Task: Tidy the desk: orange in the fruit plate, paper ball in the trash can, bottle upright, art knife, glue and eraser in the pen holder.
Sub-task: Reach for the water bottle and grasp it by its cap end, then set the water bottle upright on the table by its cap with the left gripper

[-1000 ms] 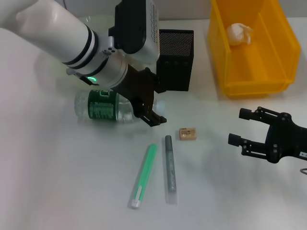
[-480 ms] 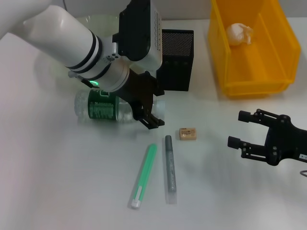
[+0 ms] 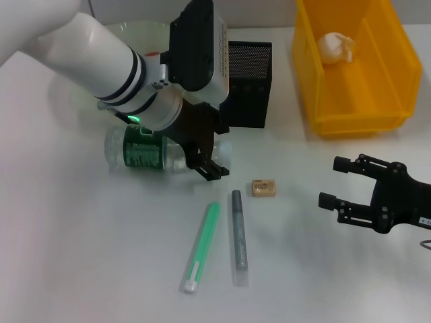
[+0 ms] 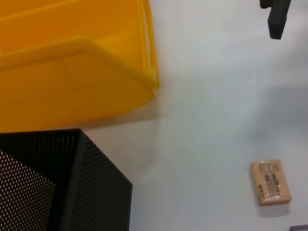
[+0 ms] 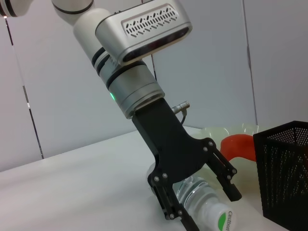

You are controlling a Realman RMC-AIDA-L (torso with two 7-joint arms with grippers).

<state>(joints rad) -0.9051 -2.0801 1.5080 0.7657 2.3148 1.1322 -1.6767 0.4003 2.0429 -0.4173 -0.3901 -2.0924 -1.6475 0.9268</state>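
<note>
Straddling the cap end of the bottle (image 3: 151, 151), the left gripper (image 5: 204, 199) reaches down with its 2 black fingers (image 5: 225, 174) spread wide, 1 on each side of the neck; in the right wrist view they stand apart from the plastic, so nothing is clamped. The bottle lies on its side on the white table (image 3: 81, 256), green label toward the robot's left, white cap (image 5: 219, 219) pointing right, past the front of the pen holder (image 3: 246, 84), which stands just behind the gripper. Behind the left arm, the pale-green fruit plate (image 5: 231, 131) shows with the orange (image 5: 238, 147) inside it. In front of the bottle lie a green pen-like stick (image 3: 203, 246) and a grey one (image 3: 238, 237), side by side, with the eraser (image 3: 263, 188) flat on the table just to their right. Farther right, the right gripper (image 3: 331, 182) hovers low over the table, fingers parted and empty. Behind it stands the yellow trash can (image 3: 350, 121), the paper ball (image 3: 335, 47) resting inside.
</note>
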